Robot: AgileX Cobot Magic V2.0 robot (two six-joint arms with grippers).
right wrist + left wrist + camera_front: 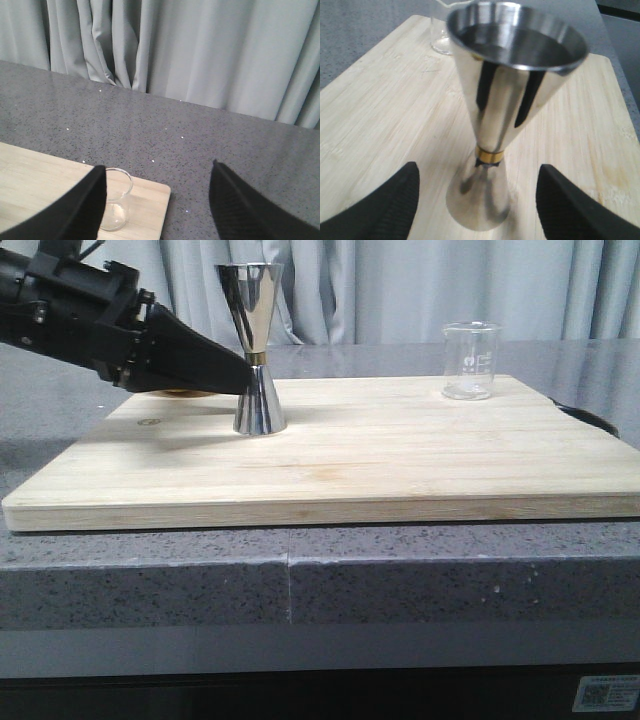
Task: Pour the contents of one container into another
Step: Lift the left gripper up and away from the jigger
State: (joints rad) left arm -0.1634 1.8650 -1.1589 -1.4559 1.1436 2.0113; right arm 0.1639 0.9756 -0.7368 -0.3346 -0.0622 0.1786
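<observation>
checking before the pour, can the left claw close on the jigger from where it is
Probably yes: the left claw is open with the jigger standing upright between its fingers, nothing in between.

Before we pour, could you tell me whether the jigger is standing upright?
Upright: the jigger stands on its lower cone on the wooden board, rim level, open left end effector around it.

A wide bare stretch of the wooden board [400,455] is left open between the steel jigger [255,345] and the glass beaker [471,361], which stand well apart. The jigger's left side is blocked by the left pincer [477,200], whose spread fingers flank its lower cone with gaps on both sides. The beaker near the board's far right corner is unobstructed from the front and above, and the grey counter [200,130] behind it is bounded by a curtain [200,50].
</observation>
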